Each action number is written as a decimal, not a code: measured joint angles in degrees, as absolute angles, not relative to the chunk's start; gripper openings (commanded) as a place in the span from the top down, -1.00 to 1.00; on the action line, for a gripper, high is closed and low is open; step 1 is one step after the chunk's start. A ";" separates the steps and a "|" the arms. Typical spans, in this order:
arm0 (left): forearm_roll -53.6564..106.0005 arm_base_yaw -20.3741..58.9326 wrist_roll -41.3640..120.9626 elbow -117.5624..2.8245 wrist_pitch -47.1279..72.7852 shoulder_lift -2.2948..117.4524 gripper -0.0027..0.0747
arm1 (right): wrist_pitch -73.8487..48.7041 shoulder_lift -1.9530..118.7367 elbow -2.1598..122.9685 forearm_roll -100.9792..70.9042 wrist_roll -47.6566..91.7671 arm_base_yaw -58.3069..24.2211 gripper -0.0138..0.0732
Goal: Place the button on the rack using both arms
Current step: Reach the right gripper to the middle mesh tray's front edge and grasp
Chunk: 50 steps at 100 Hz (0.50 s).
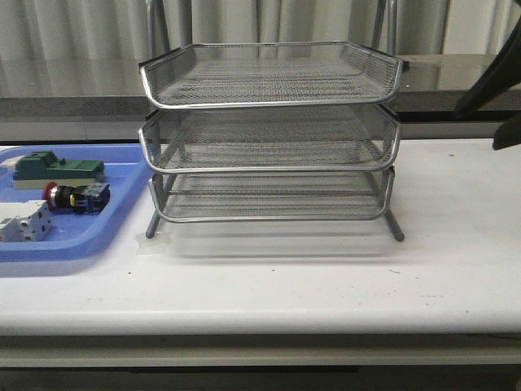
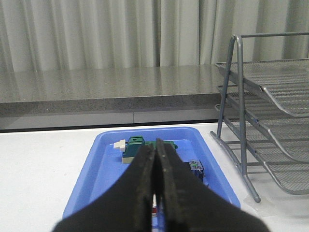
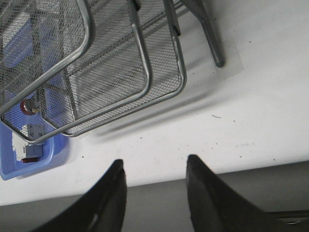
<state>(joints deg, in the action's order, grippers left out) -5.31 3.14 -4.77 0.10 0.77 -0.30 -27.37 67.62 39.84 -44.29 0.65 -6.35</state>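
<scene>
The button (image 1: pixel 73 197) lies on its side in the blue tray (image 1: pixel 81 244), red head to the left, left of the rack (image 1: pixel 269 138). In the left wrist view my left gripper (image 2: pixel 155 149) is shut with nothing in it, above the tray (image 2: pixel 96 174). Its fingers hide most of the button, and only the blue end (image 2: pixel 195 166) shows. My right gripper (image 3: pixel 154 166) is open and empty to the right of the rack (image 3: pixel 96 72). The button's red head (image 3: pixel 26 107) shows through the mesh. All three rack tiers are empty.
A green block (image 1: pixel 57 169) and a white terminal block (image 1: pixel 23 221) share the blue tray with the button. Part of the right arm (image 1: pixel 496 85) shows dark at the far right. A grey ledge and curtains stand behind the table.
</scene>
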 measured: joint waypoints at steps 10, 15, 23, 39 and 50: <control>-5.31 3.14 -4.77 0.10 0.77 -0.30 0.98 | -25.52 70.92 39.84 -51.06 6.79 -6.35 -0.07; -5.31 3.14 -4.77 0.10 0.77 -0.30 0.98 | -25.00 72.46 39.98 -54.51 10.30 -6.35 -0.07; -5.31 3.14 -4.77 0.10 0.77 -0.30 0.98 | -24.33 74.86 40.24 -59.88 15.97 -6.35 -0.07; -5.31 3.14 -4.77 0.10 0.77 -0.30 0.98 | -23.23 79.24 40.60 -71.01 27.37 -6.35 -0.07; -5.31 3.14 -4.77 0.10 0.77 -0.30 0.98 | -22.87 81.79 40.60 -77.25 33.71 -6.35 -0.07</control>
<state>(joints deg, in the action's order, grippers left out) -5.31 3.14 -4.77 0.10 0.77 -0.30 -22.87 81.79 40.60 -77.25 33.71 -6.35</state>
